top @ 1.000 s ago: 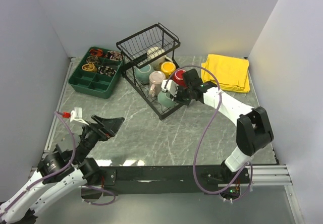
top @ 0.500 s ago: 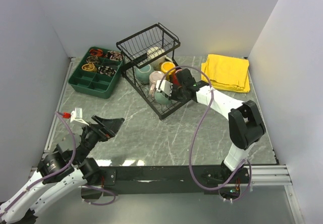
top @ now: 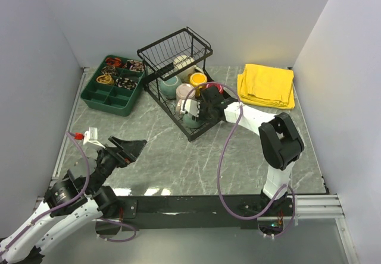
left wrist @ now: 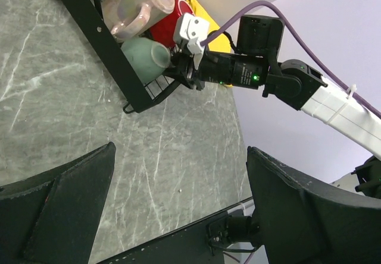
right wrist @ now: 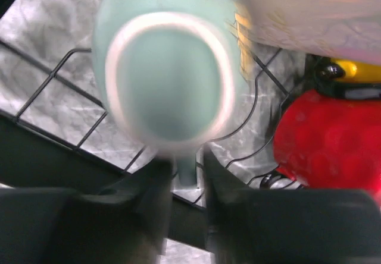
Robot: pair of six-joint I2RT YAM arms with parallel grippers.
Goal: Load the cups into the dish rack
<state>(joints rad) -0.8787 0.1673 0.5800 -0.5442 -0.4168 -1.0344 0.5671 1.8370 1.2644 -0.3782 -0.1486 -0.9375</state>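
The black wire dish rack (top: 156,55) stands at the back centre. A cream mug (top: 181,62) sits beneath its raised basket. A yellow mug (top: 197,78), a teal mug (top: 169,86), a pale pink mug (top: 184,92) and a red mug (top: 212,88) sit on its flat tray. My right gripper (top: 199,113) is opening on the handle (right wrist: 187,170) of the grey-green mug (right wrist: 164,91), which is upside down on the tray's near corner (left wrist: 136,103). My left gripper (top: 128,148) is open and empty over the table, far from the rack.
A green compartment tray (top: 119,101) with small items stands left of the rack. A folded yellow cloth (top: 266,85) lies at the back right. Grey walls close in the left, back and right sides.
My right gripper has lowered the grey-green mug onto the rack's tray beside the pink mug. The left arm has not moved.
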